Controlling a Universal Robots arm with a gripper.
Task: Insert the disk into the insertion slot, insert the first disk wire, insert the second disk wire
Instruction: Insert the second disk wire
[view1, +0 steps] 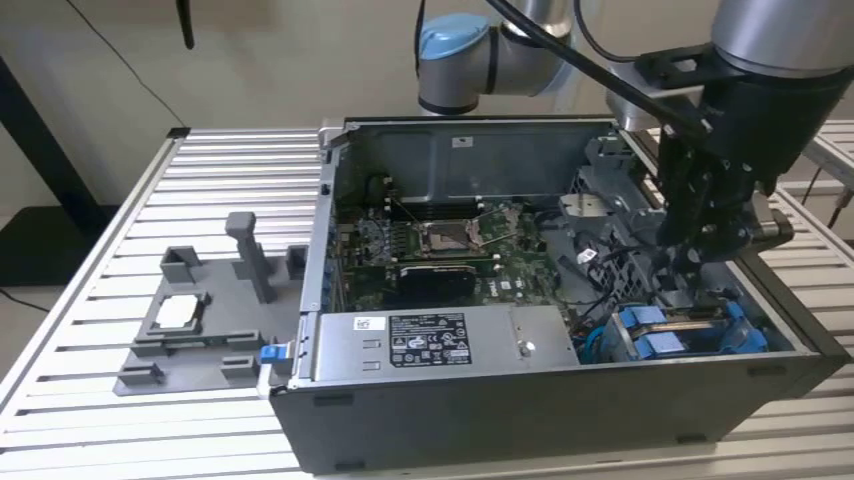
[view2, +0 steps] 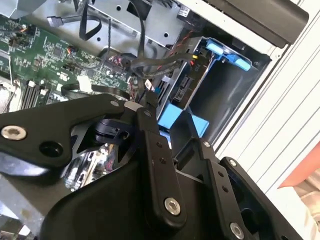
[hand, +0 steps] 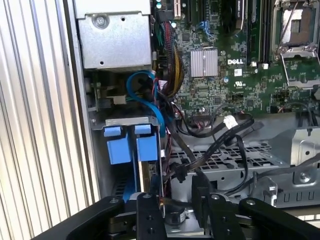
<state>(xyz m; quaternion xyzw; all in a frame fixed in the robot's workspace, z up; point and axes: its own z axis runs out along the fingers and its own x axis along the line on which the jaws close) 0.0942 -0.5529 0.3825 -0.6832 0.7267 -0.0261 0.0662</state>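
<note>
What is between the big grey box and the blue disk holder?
A looping blue cable lies between the grey box and the blue disk holder, with a bunch of coloured wires beside it; the first wrist view shows this.

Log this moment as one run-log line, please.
disk: in insertion slot | pincer: low inside computer case, among black cables beside disk
</note>
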